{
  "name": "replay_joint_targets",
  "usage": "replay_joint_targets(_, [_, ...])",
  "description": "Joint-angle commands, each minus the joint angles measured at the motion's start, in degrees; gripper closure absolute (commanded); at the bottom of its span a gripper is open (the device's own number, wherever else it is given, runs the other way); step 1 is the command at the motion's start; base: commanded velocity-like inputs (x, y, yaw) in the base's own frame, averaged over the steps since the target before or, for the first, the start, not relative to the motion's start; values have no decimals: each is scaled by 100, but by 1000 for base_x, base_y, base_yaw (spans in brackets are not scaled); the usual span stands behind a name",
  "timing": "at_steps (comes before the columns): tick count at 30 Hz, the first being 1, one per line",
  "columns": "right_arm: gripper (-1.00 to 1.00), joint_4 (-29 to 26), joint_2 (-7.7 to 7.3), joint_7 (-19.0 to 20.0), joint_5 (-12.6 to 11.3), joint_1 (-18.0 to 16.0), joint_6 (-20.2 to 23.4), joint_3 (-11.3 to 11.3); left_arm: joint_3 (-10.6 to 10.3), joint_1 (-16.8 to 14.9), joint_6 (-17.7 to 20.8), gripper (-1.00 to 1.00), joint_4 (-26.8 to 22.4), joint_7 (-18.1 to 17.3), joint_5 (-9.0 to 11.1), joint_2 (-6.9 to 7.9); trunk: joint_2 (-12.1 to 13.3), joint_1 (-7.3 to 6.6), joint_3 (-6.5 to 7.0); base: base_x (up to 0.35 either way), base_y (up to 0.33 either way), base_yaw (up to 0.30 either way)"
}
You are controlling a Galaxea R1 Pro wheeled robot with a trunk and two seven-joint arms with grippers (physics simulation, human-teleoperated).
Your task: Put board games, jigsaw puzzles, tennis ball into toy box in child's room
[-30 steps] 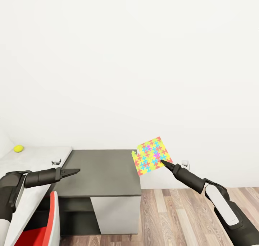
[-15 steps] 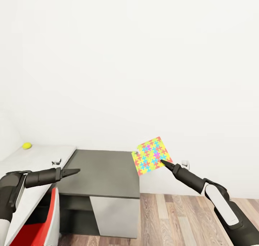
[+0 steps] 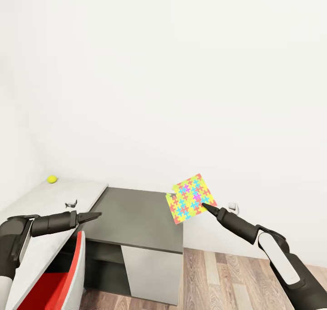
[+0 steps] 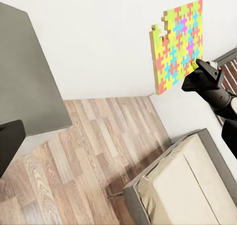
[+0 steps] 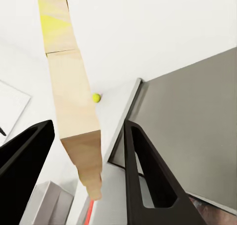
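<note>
1. The right claw (image 3: 205,206) pinches a corner of a jigsaw puzzle (image 3: 191,198), a thin flat slab of bright interlocking pieces, held tilted in the air beside the dark cabinet top (image 3: 136,219).
2. In the right wrist view the puzzle's plain wooden edge (image 5: 74,111) runs between the two black fingers (image 5: 148,175).
3. The left claw (image 3: 93,216) is wide open and holds nothing, above the pale grey surface (image 3: 50,201).
4. A small round yellow-green tennis ball (image 3: 52,179) lies on that surface near the wall.
5. The left wrist view shows wood plank floor (image 4: 84,151) and the beige mattress of the bed (image 4: 187,185).
</note>
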Motion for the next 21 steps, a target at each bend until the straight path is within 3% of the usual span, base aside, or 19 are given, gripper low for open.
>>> replay_joint_targets(1, [100,-2,-3,-2,-25,-5,22,4,8,-7,78,-100,-5,-51,-61,-2,-13,4,-12,0,-1,59])
replay_joint_targets(7, [100,-10,23,-38,-15,-5,15,6,1,-7,130,-100,-12,-51,-69,-1,-13,4,-20,0,0,74])
replay_joint_targets(21, [100,-20,52,-70,-6,-7,22,40,-11,-7,135,-100,-210,-51,-104,-9,-13,4,-118,-85,0,189])
